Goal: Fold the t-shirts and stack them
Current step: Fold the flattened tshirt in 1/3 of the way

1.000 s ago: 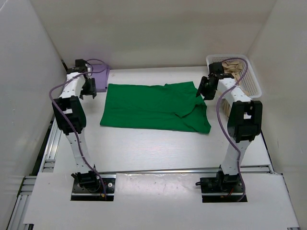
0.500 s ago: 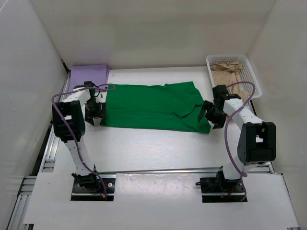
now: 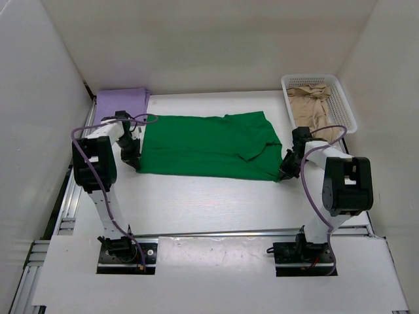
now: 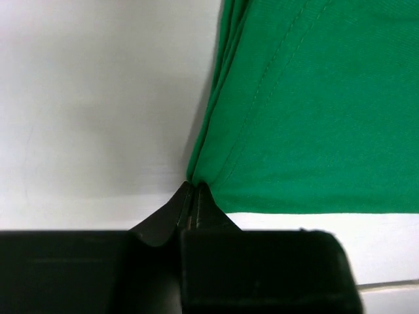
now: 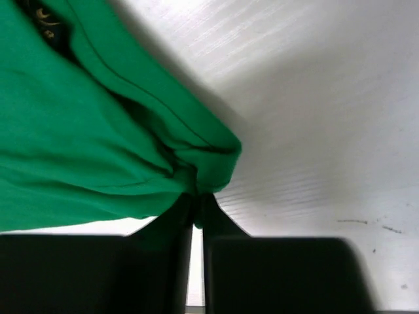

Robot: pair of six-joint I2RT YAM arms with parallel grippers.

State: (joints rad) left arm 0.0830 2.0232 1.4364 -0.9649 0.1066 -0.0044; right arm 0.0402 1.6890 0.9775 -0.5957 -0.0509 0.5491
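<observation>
Jaws on both arms clamp the near corners of the green t-shirt (image 3: 206,144), a sound hold for light, limp cloth likely to sag between them.

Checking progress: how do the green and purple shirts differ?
The green shirt lies spread out in the middle; the purple shirt is a smaller rectangle at the far left corner. The left gripper and right gripper have jaws shut on the green shirt's near corners; nothing touches the purple shirt. Both lie flat.
</observation>
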